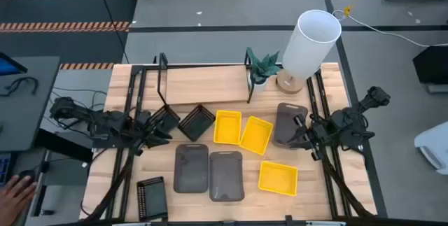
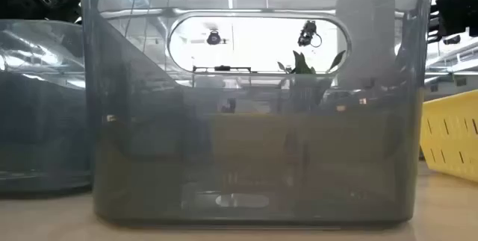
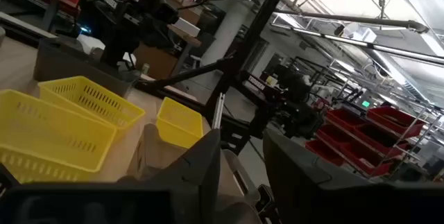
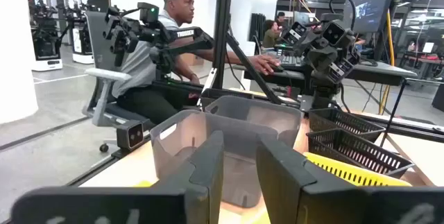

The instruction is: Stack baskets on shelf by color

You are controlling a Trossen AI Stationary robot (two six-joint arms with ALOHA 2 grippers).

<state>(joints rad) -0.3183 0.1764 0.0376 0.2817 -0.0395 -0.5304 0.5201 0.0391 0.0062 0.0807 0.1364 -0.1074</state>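
Since these baskets look light, thin-walled and slick, take a rim or handle cutout. Right gripper (image 1: pixel 299 129) sits parted, unloaded, over the grey basket (image 1: pixel 286 122) at table 3 o'clock. Left gripper (image 1: pixel 155 132), parted too, by the black baskets (image 1: pixel 183 120). Shelf (image 1: pixel 203 85) at 12.

Readable text: white lettering on a robot arm, looks like "TROSSEN".
Baskets (image 1: pixel 227 175): plain plastic, no label or brand showing.
Shelf (image 1: pixel 203 85): bare wood, no markings.
White cylinder (image 1: pixel 311 40): blank surface.
Room screens and gear beyond the table: any lettering too small to make out.
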